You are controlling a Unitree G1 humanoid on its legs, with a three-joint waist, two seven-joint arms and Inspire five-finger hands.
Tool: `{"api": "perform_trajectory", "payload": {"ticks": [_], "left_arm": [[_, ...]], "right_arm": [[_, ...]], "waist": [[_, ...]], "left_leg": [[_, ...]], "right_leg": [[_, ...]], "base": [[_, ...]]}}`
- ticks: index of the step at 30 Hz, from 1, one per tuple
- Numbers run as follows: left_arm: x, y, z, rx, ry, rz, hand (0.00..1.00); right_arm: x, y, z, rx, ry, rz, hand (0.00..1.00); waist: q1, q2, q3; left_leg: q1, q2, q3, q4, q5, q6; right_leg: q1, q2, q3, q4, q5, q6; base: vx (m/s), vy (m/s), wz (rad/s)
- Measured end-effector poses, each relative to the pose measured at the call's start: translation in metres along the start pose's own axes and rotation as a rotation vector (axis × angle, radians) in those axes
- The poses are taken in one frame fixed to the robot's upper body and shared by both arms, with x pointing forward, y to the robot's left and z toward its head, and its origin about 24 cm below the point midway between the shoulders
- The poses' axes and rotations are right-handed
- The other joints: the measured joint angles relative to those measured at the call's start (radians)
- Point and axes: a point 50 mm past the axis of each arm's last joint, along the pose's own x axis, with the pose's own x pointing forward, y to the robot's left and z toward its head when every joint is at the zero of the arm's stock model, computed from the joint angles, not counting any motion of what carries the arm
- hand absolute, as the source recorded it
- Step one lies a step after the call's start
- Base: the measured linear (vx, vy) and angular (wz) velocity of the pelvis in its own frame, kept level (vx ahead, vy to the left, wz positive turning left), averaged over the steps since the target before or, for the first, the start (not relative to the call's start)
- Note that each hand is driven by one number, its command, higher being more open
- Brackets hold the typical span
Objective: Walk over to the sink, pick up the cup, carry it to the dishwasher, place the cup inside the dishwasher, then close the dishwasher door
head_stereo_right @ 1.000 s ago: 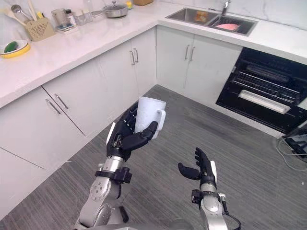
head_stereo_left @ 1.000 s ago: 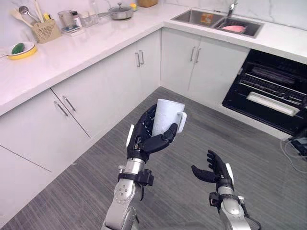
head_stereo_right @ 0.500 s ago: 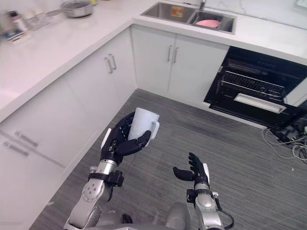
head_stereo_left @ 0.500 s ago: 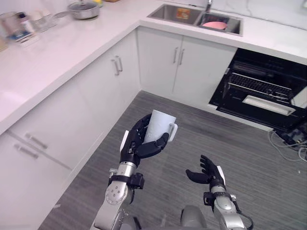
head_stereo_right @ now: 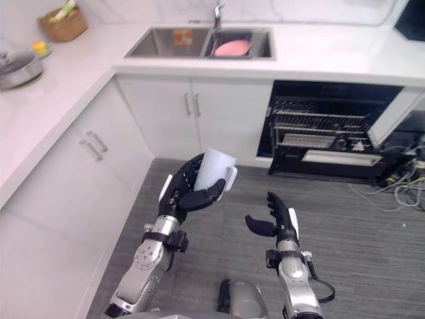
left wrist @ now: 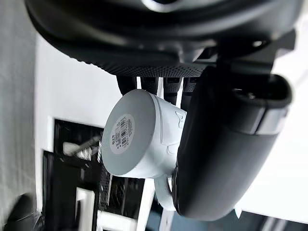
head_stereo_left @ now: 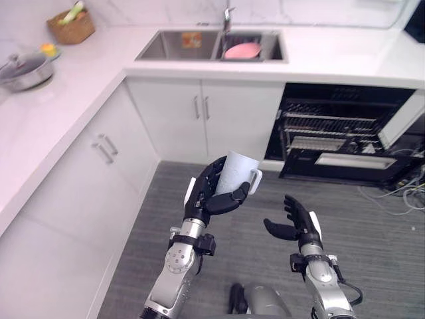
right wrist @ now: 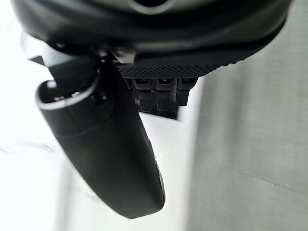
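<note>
Viewpoint rightward; 1 cup (head_stereo_left: pixel 236 174), left hand (head_stereo_left: pixel 211 194)

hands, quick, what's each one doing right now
Left hand: shut on the white cup.
Right hand: open, holding nothing.

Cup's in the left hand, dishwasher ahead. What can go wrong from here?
1. The cup is held by the left hand alone, above the floor; a slip likely breaks it. The right hand is open, not supporting.
2. Its handle sticks out and may snag the dishwasher racks.
</note>
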Motion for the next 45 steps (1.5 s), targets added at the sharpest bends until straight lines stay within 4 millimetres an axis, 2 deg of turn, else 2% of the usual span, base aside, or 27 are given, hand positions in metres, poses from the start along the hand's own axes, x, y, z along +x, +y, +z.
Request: {"api": "perform_trajectory", "payload": {"ticks": [3, 4, 6, 7, 8, 9, 10, 12, 13, 14, 15, 16, 19, 20, 22, 23, 24, 27, 29, 30, 31, 34, 37, 39, 40, 43, 45], "left_arm": [[-0.007, 0.003, -0.005, -0.006, 0.025, 0.016, 0.3], [-0.01, 0.004, -0.008, -0.008, 0.035, 0.027, 0.3], [-0.01, 0.006, -0.007, -0.024, 0.032, 0.062, 0.3], [-0.01, 0.008, -0.007, -0.023, 0.032, 0.073, 0.3], [-0.012, 0.013, -0.007, -0.018, 0.033, 0.096, 0.3], [-0.012, 0.016, -0.007, -0.013, 0.033, 0.11, 0.3], [-0.012, 0.022, -0.006, -0.003, 0.032, 0.133, 0.3], [-0.013, 0.029, -0.004, 0.017, 0.025, 0.154, 0.3], [-0.014, 0.032, -0.003, 0.033, 0.023, 0.159, 0.3], [-0.015, 0.036, -0.003, 0.051, 0.029, 0.166, 0.3], [-0.015, 0.037, -0.003, 0.054, 0.027, 0.174, 0.3], [-0.016, 0.037, -0.002, 0.053, 0.023, 0.176, 0.3], [-0.014, 0.035, 0.009, 0.045, -0.037, 0.17, 0.3], [-0.014, 0.037, 0.013, 0.045, -0.056, 0.181, 0.3], [-0.013, 0.041, 0.015, 0.045, -0.065, 0.205, 0.3], [-0.011, 0.042, 0.013, 0.042, -0.065, 0.222, 0.3], [-0.01, 0.042, 0.011, 0.035, -0.059, 0.239, 0.3], [0.003, 0.037, 0.008, 0.057, -0.054, 0.216, 0.3], [0.008, 0.032, 0.006, 0.074, -0.046, 0.186, 0.3], [0.007, 0.029, 0.005, 0.082, -0.044, 0.17, 0.3], [0.008, 0.026, 0.007, 0.077, -0.057, 0.157, 0.3], [0.011, 0.022, 0.01, 0.077, -0.069, 0.132, 0.3], [0.011, 0.022, 0.009, 0.078, -0.067, 0.124, 0.3], [0.011, 0.021, 0.009, 0.079, -0.066, 0.121, 0.3], [0.011, 0.021, 0.008, 0.087, -0.062, 0.118, 0.3], [0.01, 0.026, 0.003, 0.134, -0.035, 0.099, 0.3], [0.009, 0.026, 0.002, 0.155, -0.034, 0.085, 0.3]], "right_arm": [[0.003, 0.007, -0.001, -0.005, 0.008, 0.028, 0.9], [0.003, 0.01, -0.006, -0.011, 0.028, 0.039, 0.9], [0.002, 0.007, -0.013, -0.031, 0.058, 0.039, 0.9], [0.002, 0.007, -0.014, -0.031, 0.062, 0.038, 0.9], [0.002, 0.008, -0.014, -0.028, 0.062, 0.041, 0.9], [0.001, 0.009, -0.014, -0.025, 0.062, 0.041, 0.9], [0.001, 0.009, -0.015, -0.021, 0.065, 0.038, 0.9], [0.002, 0.013, -0.013, -0.01, 0.06, 0.039, 0.9], [0.003, 0.017, -0.011, 0.0, 0.054, 0.048, 0.9], [0.004, 0.023, -0.009, 0.017, 0.052, 0.06, 0.9], [0.005, 0.03, -0.006, 0.029, 0.042, 0.078, 0.9], [0.006, 0.033, -0.004, 0.029, 0.035, 0.087, 0.9], [0.017, 0.045, 0.015, 0.036, -0.042, 0.13, 0.9], [0.021, 0.046, 0.022, 0.04, -0.066, 0.133, 0.9], [0.023, 0.047, 0.028, 0.045, -0.09, 0.135, 0.9], [0.023, 0.042, 0.033, 0.036, -0.117, 0.129, 0.9], [0.024, 0.037, 0.035, 0.025, -0.128, 0.123, 0.9], [0.019, 0.016, 0.034, 0.07, -0.13, 0.057, 0.9], [0.012, 0.002, 0.037, 0.151, -0.147, 0.004, 0.9], [0.005, -0.004, 0.043, 0.216, -0.18, -0.018, 0.9], [0.002, -0.007, 0.051, 0.258, -0.227, -0.02, 0.9], [0.002, -0.008, 0.07, 0.371, -0.323, 0.019, 0.9], [0.002, -0.001, 0.071, 0.438, -0.319, 0.076, 0.9], [0.002, 0.004, 0.072, 0.462, -0.315, 0.13, 0.9], [0.001, 0.007, 0.072, 0.471, -0.312, 0.156, 0.9], [-0.001, 0.02, 0.074, 0.543, -0.31, 0.209, 0.9], [0.001, 0.027, 0.081, 0.575, -0.327, 0.259, 0.9]], "waist": [[0.021, -0.003, 0.002], [0.021, 0.0, 0.002], [0.023, 0.025, -0.01], [0.03, 0.028, -0.012], [0.035, 0.016, -0.014], [0.033, 0.005, -0.016], [0.02, -0.01, -0.019], [0.028, -0.024, -0.017], [0.03, -0.029, -0.016], [0.021, -0.028, -0.014], [0.024, -0.024, -0.013], [0.023, -0.023, -0.013], [0.018, -0.018, -0.01], [0.014, -0.018, -0.01], [0.004, -0.03, -0.017], [-0.002, 0.002, -0.011], [0.0, 0.033, -0.015], [-0.018, 0.042, -0.008], [-0.037, 0.043, -0.002], [-0.034, 0.042, 0.0], [-0.034, 0.041, -0.001], [-0.028, 0.038, -0.002], [-0.01, 0.04, -0.003], [-0.005, 0.055, -0.012], [-0.003, 0.07, -0.022], [-0.006, 0.032, -0.038], [-0.004, 0.028, -0.04]], "left_leg": [[-0.083, -0.087, -0.093, -0.381, -0.048, 0.025], [-0.089, -0.134, -0.168, -0.595, -0.03, 0.003], [-0.084, -0.167, -0.281, -0.91, 0.092, -0.012], [-0.071, -0.178, -0.295, -0.906, 0.15, -0.02], [-0.069, -0.2, -0.304, -0.856, 0.204, 0.009], [-0.08, -0.213, -0.296, -0.808, 0.186, 0.04], [-0.09, -0.231, -0.269, -0.734, 0.114, 0.064], [-0.051, -0.252, -0.199, -0.699, 0.048, 0.094], [-0.015, -0.265, -0.168, -0.708, 0.027, 0.11], [0.047, -0.277, -0.15, -0.742, 0.014, 0.123], [0.138, -0.274, -0.116, -0.814, 0.012, 0.123], [0.157, -0.272, -0.109, -0.831, 0.012, 0.123], [0.266, -0.255, -0.033, -0.935, 0.012, 0.122], [0.293, -0.252, -0.009, -0.96, 0.012, 0.121], [0.333, -0.265, 0.007, -0.974, -0.009, 0.085], [0.365, -0.252, 0.002, -0.974, -0.056, 0.028], [0.37, -0.232, -0.004, -0.975, -0.065, 0.023], [0.357, -0.205, -0.03, -0.842, -0.054, 0.022], [0.291, -0.143, -0.022, -0.592, 0.001, 0.022], [0.229, -0.086, -0.021, -0.407, 0.035, 0.019], [0.173, -0.073, -0.021, -0.365, -0.001, 0.029], [0.078, -0.103, -0.027, -0.535, -0.069, 0.06], [0.074, -0.153, -0.112, -0.763, -0.052, 0.042], [0.081, -0.168, -0.142, -0.907, 0.039, 0.04], [0.099, -0.164, -0.143, -0.956, 0.141, 0.048], [0.167, -0.206, -0.102, -1.025, 0.153, 0.049], [0.187, -0.232, -0.077, -1.051, 0.156, 0.053]], "right_leg": [[0.052, -0.012, 0.128, -0.035, -0.019, 0.032], [0.071, -0.021, 0.169, -0.045, -0.033, 0.055], [0.083, -0.018, 0.242, -0.032, -0.081, 0.107], [0.083, -0.022, 0.266, -0.014, -0.102, 0.118], [0.086, -0.039, 0.303, 0.007, -0.13, 0.142], [0.09, -0.059, 0.305, 0.016, -0.139, 0.159], [0.082, -0.095, 0.301, 0.069, -0.141, 0.177], [-0.001, -0.144, 0.283, 0.274, -0.135, 0.195], [-0.059, -0.177, 0.254, 0.396, -0.105, 0.247], [-0.101, -0.212, 0.198, 0.512, -0.102, 0.247], [-0.147, -0.216, 0.127, 0.59, -0.127, 0.202], [-0.157, -0.216, 0.109, 0.598, -0.133, 0.192], [-0.263, -0.233, -0.094, 0.495, -0.154, 0.127], [-0.293, -0.23, -0.173, 0.382, -0.13, 0.095], [-0.291, -0.192, -0.243, 0.119, 0.022, 0.063], [-0.274, -0.163, -0.237, 0.058, 0.162, 0.002], [-0.274, -0.135, -0.231, 0.06, 0.16, -0.005], [-0.258, -0.137, -0.217, 0.132, 0.065, 0.008], [-0.184, -0.135, -0.225, 0.107, 0.035, 0.019], [-0.106, -0.114, -0.222, 0.037, 0.032, 0.02], [-0.074, -0.109, -0.224, -0.003, 0.028, 0.012], [-0.038, -0.109, -0.204, -0.072, 0.049, 0.024], [-0.019, -0.108, -0.168, -0.099, 0.069, 0.055], [-0.009, -0.088, -0.138, -0.123, 0.083, 0.077], [-0.001, -0.067, -0.12, -0.133, 0.088, 0.087], [0.028, -0.095, -0.07, -0.175, 0.111, 0.129], [0.042, -0.111, -0.048, -0.213, 0.128, 0.154]], "base": [[0.32, 0.206, -1.24], [0.34, 0.275, -1.0], [0.53, 0.438, -1.05], [0.57, 0.449, -1.05], [0.4, 0.31, -0.83], [0.48, 0.379, -0.69], [0.38, 0.304, -0.44], [0.43, 0.326, -0.66], [0.48, 0.285, -0.7], [0.47, 0.198, -0.72], [0.38, 0.123, -0.56], [0.36, 0.081, -0.68], [0.34, 0.01, -0.7], [0.35, -0.067, -0.57], [0.39, -0.099, -0.42], [0.36, -0.068, -0.37], [0.49, -0.082, -0.5], [0.32, -0.091, -0.13], [0.26, -0.096, 0.09], [0.28, -0.081, -0.08], [0.26, -0.053, -0.08], [0.16, 0.009, -0.13], [0.21, 0.084, -0.44], [0.21, 0.144, -0.51], [0.23, 0.213, -0.56], [0.17, 0.232, -0.37], [0.07, 0.193, -0.23]]}}
